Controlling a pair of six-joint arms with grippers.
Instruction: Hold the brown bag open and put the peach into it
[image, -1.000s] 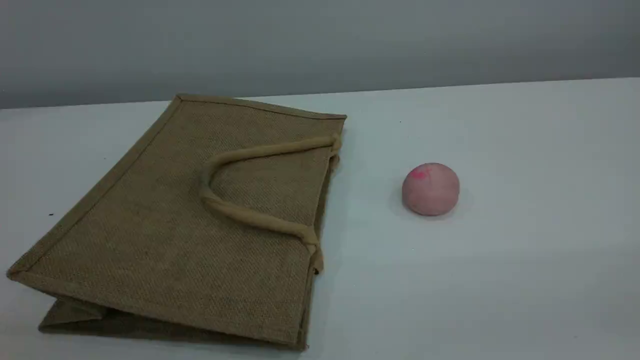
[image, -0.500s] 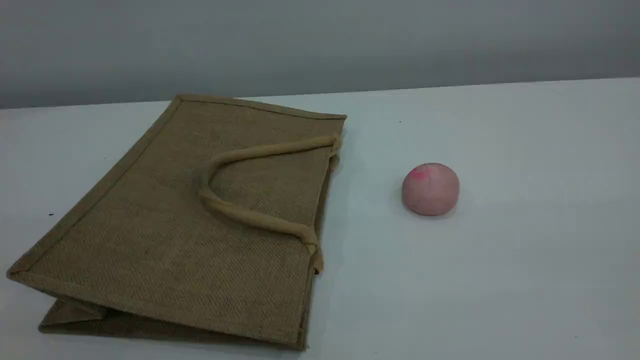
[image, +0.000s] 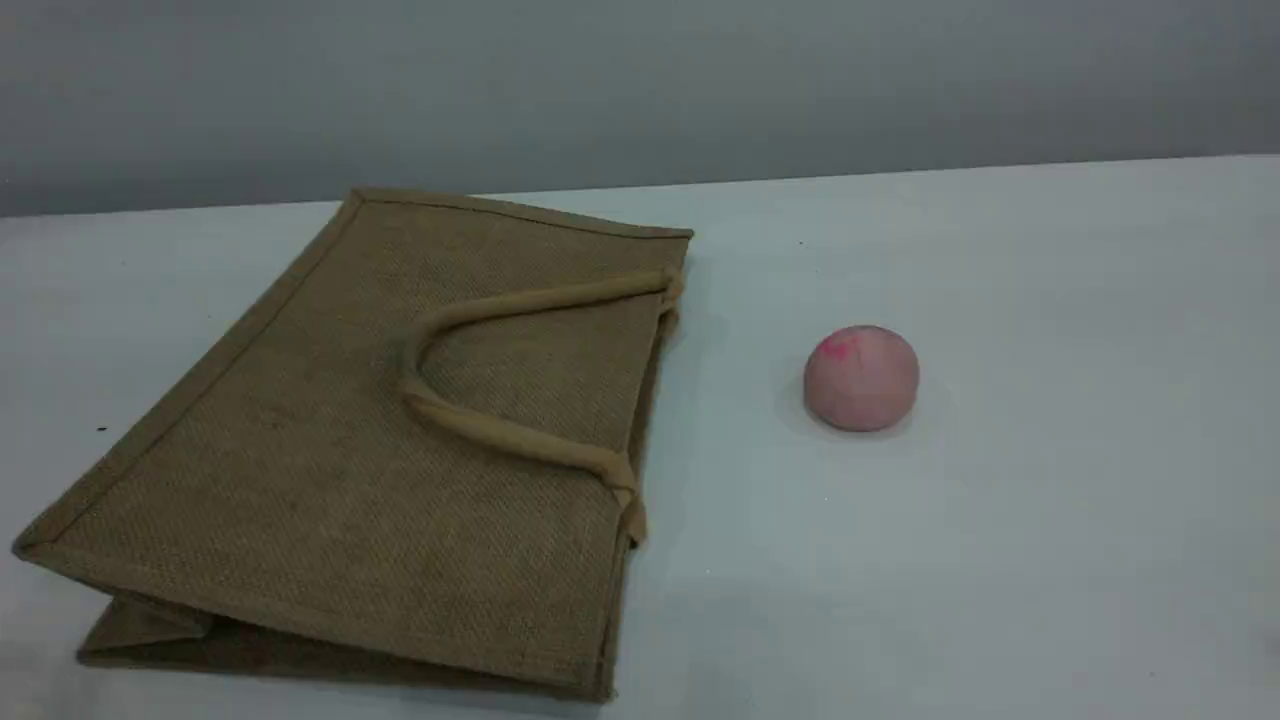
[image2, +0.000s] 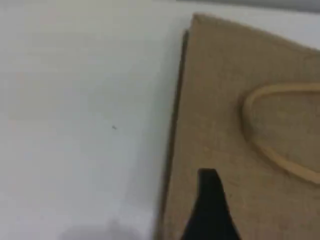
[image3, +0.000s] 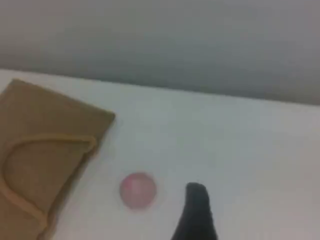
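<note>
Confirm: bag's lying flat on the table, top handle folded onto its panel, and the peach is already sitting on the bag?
Not quite. The peach is not on the brown bag; it sits on the bare table to the bag's right, apart from it. The scene view shows the gap, and the right wrist view agrees. The rest holds: the bag lies flat with its handle folded onto the panel.

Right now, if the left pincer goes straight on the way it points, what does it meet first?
Most likely the flat side of the brown bag: the pincer's fingertip shows over its weave, short of the handle. Height above the bag is unclear.
</note>
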